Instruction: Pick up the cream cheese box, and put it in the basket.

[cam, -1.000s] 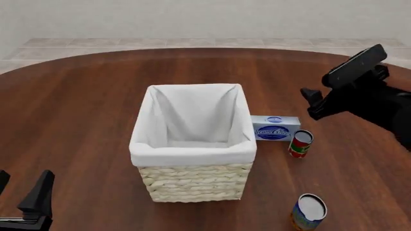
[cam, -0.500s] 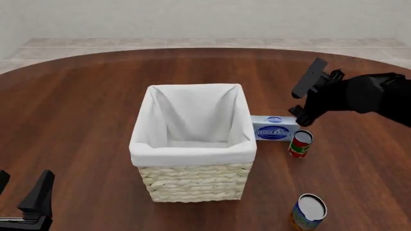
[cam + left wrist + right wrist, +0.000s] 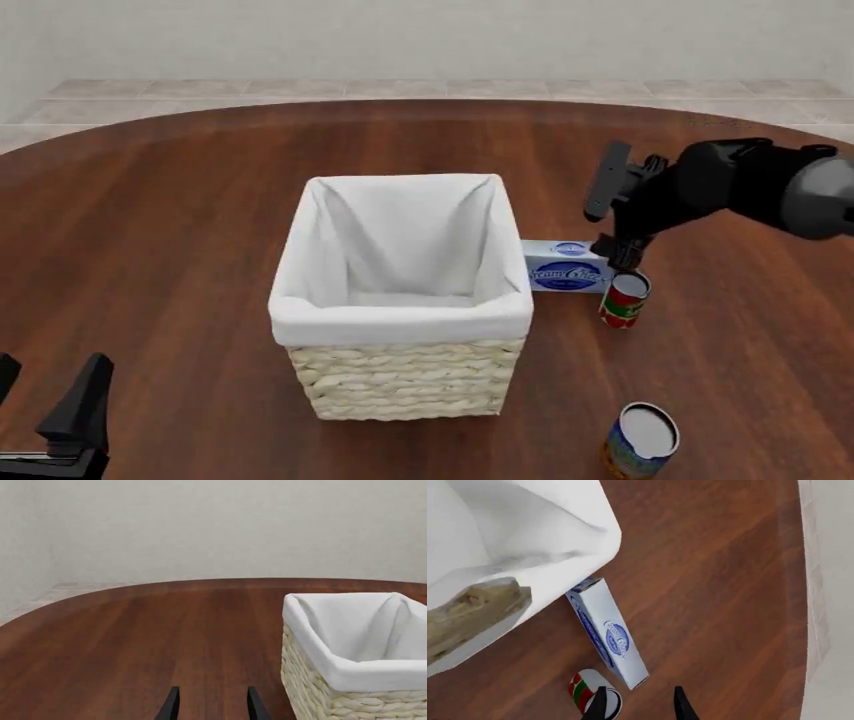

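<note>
Round dark-brown wooden table (image 3: 174, 200) carries everything. Large square pale woven straw basket with white cloth liner (image 3: 400, 300) stands mid-table, nothing in it. Right gripper (image 3: 611, 225) hovers above the far right end of the box, fingers spread, holding nothing. Left gripper (image 3: 54, 425) parked at near left edge, fingers apart, idle. Small white and pale-blue rectangular cream cheese box with dark blue oval logo (image 3: 573, 266) lies flat on the table, one short end just against the basket's right wall. Small red-green can (image 3: 623, 299) sits just beside the box's other end, on the near side. Blue-yellow can (image 3: 642, 440) well apart, near edge.

Step in hand: approach for the grasp. Best to centre over the box's middle, span its narrow width, drop straight down, avoiding liner and red-green can.
</note>
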You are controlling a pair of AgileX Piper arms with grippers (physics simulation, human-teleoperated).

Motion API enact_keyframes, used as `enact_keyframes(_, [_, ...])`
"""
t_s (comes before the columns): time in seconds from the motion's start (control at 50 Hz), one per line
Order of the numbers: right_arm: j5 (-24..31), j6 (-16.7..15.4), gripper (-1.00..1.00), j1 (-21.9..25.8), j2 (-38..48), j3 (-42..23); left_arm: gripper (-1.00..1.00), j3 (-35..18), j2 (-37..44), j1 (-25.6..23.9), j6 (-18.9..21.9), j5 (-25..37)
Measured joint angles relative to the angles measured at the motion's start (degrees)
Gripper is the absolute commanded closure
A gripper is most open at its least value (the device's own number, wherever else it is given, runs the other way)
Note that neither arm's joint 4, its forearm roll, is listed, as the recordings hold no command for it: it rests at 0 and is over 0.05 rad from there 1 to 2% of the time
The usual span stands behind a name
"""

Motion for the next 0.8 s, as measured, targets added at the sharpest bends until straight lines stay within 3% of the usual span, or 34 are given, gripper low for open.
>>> enact_keyframes(0.32, [4.4, -2.0, -1.00, 1.4, 4.0, -6.3, -1.00, 0.0, 0.0, 0.0, 0.0, 0.0])
enact_keyframes(0.8, [6.7, -2.0, -1.00, 5.6, 7.0, -8.2, -1.00, 0.0, 0.0, 0.0, 0.0, 0.0])
